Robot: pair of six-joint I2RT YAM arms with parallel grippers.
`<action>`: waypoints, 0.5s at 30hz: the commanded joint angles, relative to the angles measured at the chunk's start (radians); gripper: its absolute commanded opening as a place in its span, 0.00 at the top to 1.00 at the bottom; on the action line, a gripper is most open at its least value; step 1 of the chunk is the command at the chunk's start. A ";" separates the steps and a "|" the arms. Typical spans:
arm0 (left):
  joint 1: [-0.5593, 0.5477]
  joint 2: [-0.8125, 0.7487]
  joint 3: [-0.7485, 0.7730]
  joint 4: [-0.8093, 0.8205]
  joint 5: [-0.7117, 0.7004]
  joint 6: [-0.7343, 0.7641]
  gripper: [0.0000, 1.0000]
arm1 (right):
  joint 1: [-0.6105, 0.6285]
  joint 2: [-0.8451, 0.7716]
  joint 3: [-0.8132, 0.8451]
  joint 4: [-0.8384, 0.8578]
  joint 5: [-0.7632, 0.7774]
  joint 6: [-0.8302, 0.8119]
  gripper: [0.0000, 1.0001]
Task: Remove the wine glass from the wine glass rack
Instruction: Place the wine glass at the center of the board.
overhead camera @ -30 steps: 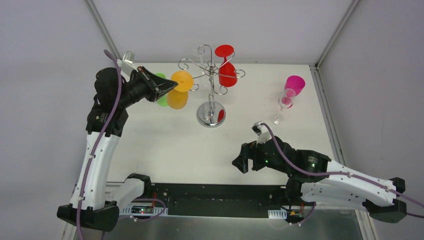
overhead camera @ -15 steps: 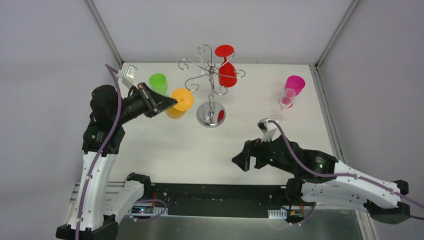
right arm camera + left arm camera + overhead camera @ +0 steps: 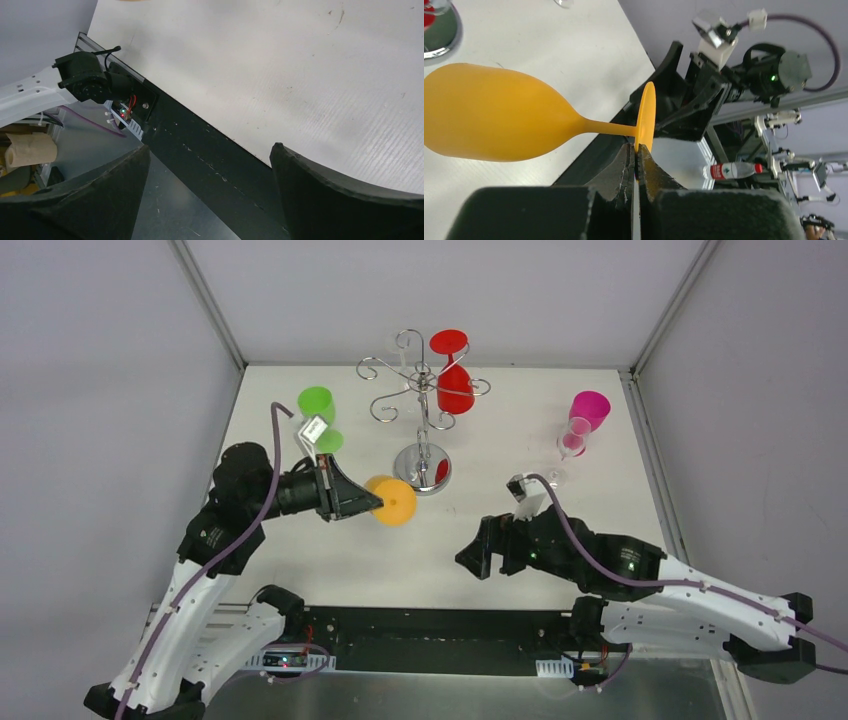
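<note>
Top view: the orange glass (image 3: 397, 502) is off the rack (image 3: 422, 390). It hangs near the front of the rack's round base, a bit to the left. The L gripper (image 3: 375, 505) holds it, pinched tight. The glass is clear of the table (image 3: 330, 550). The R gripper (image 3: 470, 560) is wide open w/ nothing in it, well apart from the glass. A red glass (image 3: 453, 380) hangs upside down on the rack. A green glass (image 3: 318, 403) & a pink glass (image 3: 590, 408) stand at the back.

L wrist view: the orange glass (image 3: 489, 120) hangs upside down. It's one bright colour all over, not see-through, w/ a fat round bowl, a thin stem & a flat round foot. The L gripper (image 3: 637, 152) nips just the rim of the foot, jaws almost closed. The bowl hangs down below the foot. The rack's shiny base (image 3: 439, 30) shows in the corner.

It looks like plastic, so prob light & stiff, not soft. It looks smooth, so prob slippy. The stem is the thin bit & could snap if bent. A nip on the foot rim is small, so the glass may swing or slide out. The stem, close to the bowl, seems a safer spot to hold.

R wrist view: no glass here. The R gripper (image 3: 210, 150) is spread wide over the table (image 3: 300, 75) edge, holding nothing
</note>
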 commanded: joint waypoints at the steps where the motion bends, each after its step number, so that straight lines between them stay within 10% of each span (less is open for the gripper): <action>1: -0.078 -0.028 -0.037 0.019 -0.046 0.086 1.00 | -0.004 -0.004 0.070 0.029 -0.011 0.057 0.07; 15: -0.449 0.068 -0.065 -0.024 -0.301 0.270 1.00 | -0.040 -0.009 0.090 0.037 -0.006 0.241 0.09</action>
